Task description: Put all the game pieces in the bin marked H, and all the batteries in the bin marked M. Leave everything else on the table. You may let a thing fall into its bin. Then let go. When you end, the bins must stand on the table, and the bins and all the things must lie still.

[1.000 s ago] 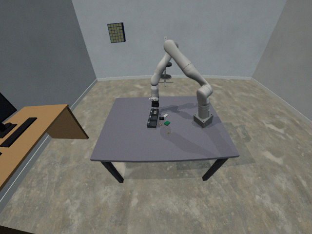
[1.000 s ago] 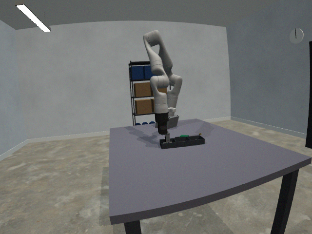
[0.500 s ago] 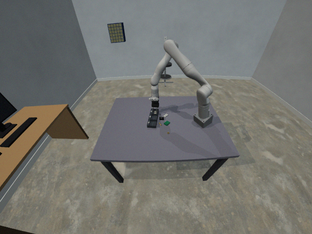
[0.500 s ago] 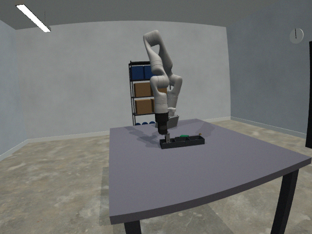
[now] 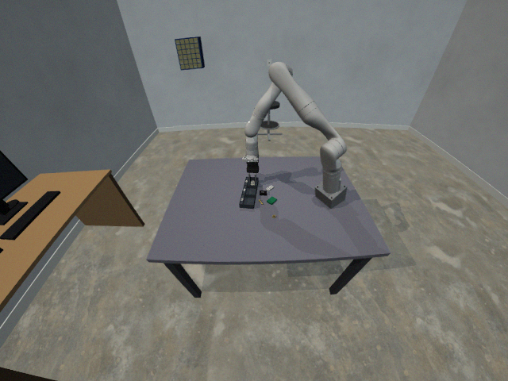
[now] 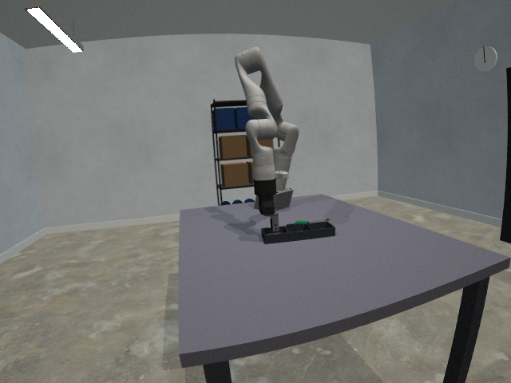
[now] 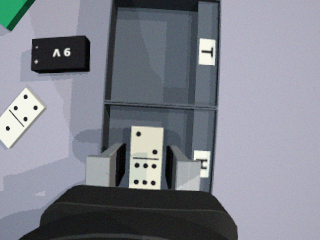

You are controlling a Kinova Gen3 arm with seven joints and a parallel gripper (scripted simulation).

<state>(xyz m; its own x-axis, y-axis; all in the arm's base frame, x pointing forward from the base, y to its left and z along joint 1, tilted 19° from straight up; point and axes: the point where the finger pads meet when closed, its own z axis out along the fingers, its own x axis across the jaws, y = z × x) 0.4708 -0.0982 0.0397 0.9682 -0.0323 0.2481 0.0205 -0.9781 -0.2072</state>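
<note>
In the wrist view my gripper [image 7: 145, 159] is open over the bin marked H [image 7: 160, 140], the near end compartment of a dark three-bin tray [image 5: 248, 192]. A white domino [image 7: 147, 154] stands between the fingers with a small gap on each side. The middle bin is marked T [image 7: 207, 51]; the far bin's label is cut off. On the table left of the tray lie a second white domino [image 7: 20, 116] and a black 9V battery [image 7: 60, 54]. The exterior view shows the gripper [image 6: 274, 223] just above the tray's left end.
A small brass piece [image 5: 273, 216] lies nearer the table's front. The arm's base [image 5: 330, 194] stands at the right.
</note>
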